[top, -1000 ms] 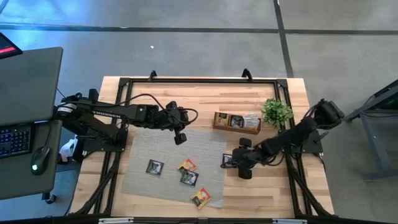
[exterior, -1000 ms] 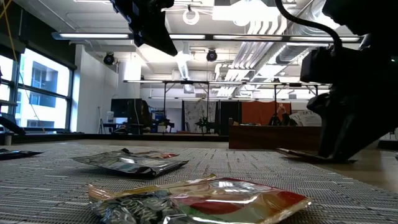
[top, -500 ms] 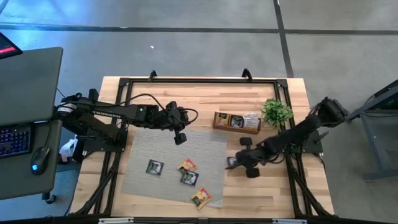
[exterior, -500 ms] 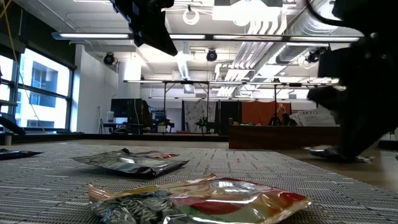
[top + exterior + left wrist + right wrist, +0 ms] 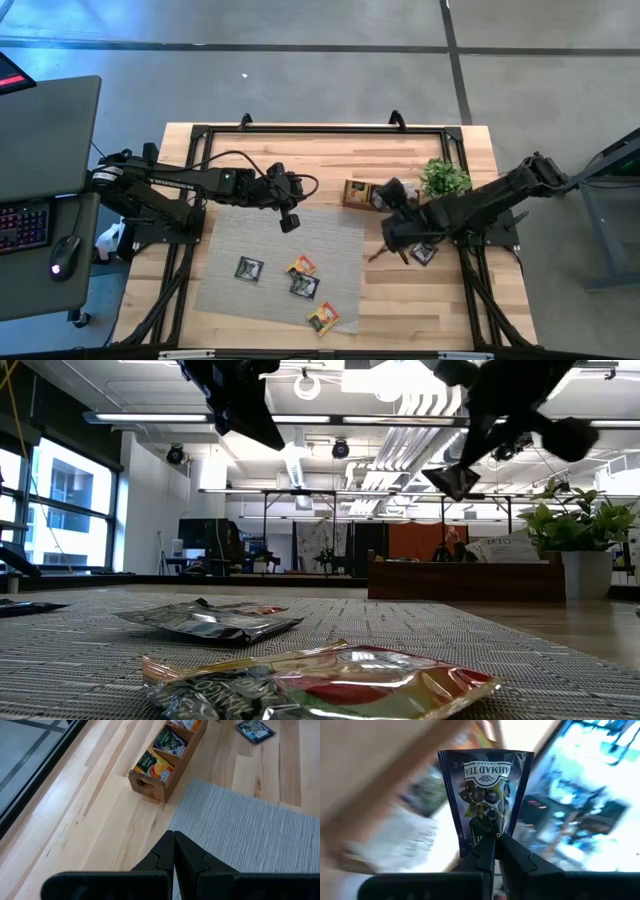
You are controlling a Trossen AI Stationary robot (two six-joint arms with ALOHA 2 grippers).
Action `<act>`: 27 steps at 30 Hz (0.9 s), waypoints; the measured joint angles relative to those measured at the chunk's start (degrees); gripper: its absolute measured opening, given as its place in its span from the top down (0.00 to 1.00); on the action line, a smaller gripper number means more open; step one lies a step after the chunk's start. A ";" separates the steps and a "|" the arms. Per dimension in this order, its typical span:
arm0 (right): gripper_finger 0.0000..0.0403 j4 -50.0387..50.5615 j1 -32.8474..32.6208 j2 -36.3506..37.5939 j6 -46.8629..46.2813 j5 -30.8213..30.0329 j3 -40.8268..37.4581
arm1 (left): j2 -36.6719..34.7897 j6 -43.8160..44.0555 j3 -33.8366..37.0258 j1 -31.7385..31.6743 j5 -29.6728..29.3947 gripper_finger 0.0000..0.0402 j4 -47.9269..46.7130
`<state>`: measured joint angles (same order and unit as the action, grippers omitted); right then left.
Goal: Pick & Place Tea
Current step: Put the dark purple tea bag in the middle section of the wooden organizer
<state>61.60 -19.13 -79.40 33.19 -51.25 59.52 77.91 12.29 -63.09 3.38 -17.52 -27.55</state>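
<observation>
One dark tea sachet [image 5: 485,795] is pinched by its bottom edge in your right gripper [image 5: 495,851], lifted above the table just beside the wooden tray [image 5: 167,761], which holds other packets. It looks feather-light, thin and crinkly, so I'd judge it will flop and flutter; an edge grip like this suits it, though glossy foil may slip. It is flat and square, printed with dark berries and a white label. Four sachets [image 5: 302,285] lie on the grey mat [image 5: 230,240]. Your left gripper [image 5: 173,854], jaws pressed together and empty, hovers over the mat's far edge.
</observation>
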 joint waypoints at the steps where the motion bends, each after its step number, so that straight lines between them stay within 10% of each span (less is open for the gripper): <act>1: 0.97 -0.34 1.24 0.00 4.62 -1.32 -0.11 | 0.00 0.01 0.00 0.00 0.00 1.00 0.00; 13: 0.99 -21.00 9.86 0.03 47.48 2.51 -11.64 | 0.00 0.01 0.00 0.00 0.24 1.00 -0.01; 27: 0.98 -25.85 12.78 -2.39 54.29 1.71 -16.82 | 0.02 0.01 0.00 0.00 0.43 1.00 -0.06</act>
<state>35.75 -6.35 -81.79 87.48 -49.54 42.71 77.93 12.29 -63.09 3.38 -17.08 -27.61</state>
